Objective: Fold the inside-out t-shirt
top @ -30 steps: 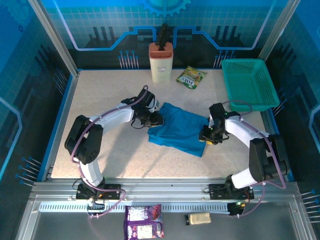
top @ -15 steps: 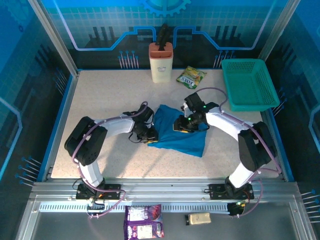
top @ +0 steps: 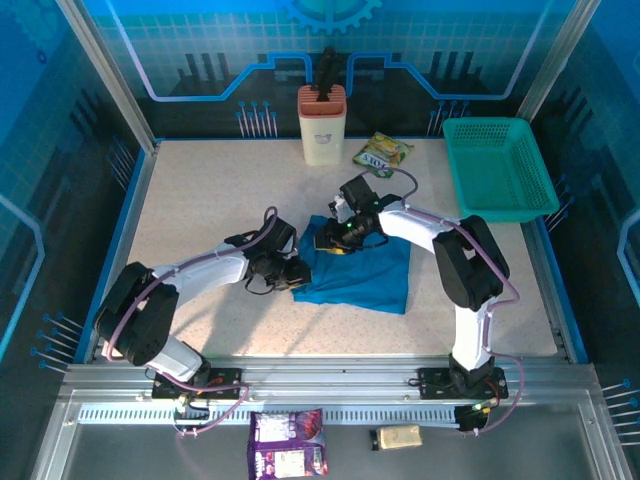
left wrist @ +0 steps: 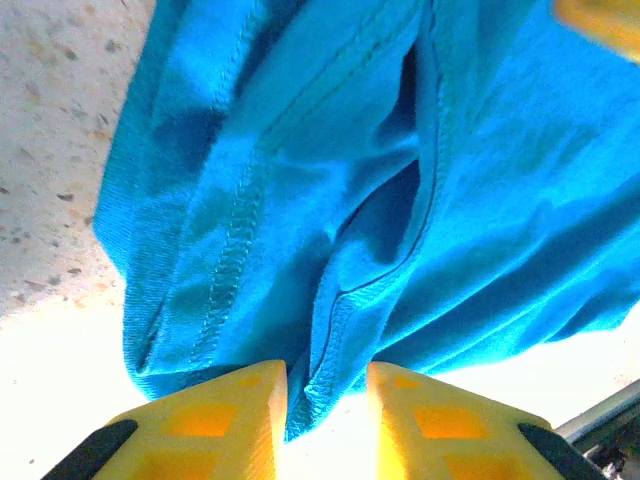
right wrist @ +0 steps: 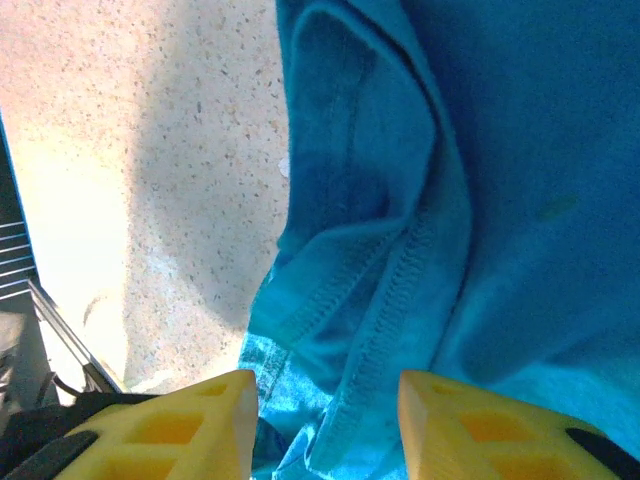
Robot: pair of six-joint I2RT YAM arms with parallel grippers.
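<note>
The inside-out t-shirt [top: 370, 280] lies as a blue bundle mid-table, its stitched seams facing up. My left gripper [top: 295, 272] is at its left corner; in the left wrist view the yellow fingers [left wrist: 215, 415] are part open around a hemmed edge of the t-shirt [left wrist: 450, 200], with the gripper [left wrist: 328, 385] low over the table. My right gripper [top: 335, 237] sits at the shirt's upper left edge. In the right wrist view, that gripper [right wrist: 328, 390] has a thick fold of the t-shirt [right wrist: 500, 200] with a seam filling the space between its fingers.
A cream knife block [top: 322, 125] and a green snack packet [top: 382, 154] stand at the back. A teal mesh basket [top: 498, 165] sits back right. A purple packet [top: 287, 443] and a small tan item [top: 397, 436] lie below the table's front rail.
The right gripper swept from the shirt's right corner across to its upper left. The left gripper slid toward the front left with its corner.
</note>
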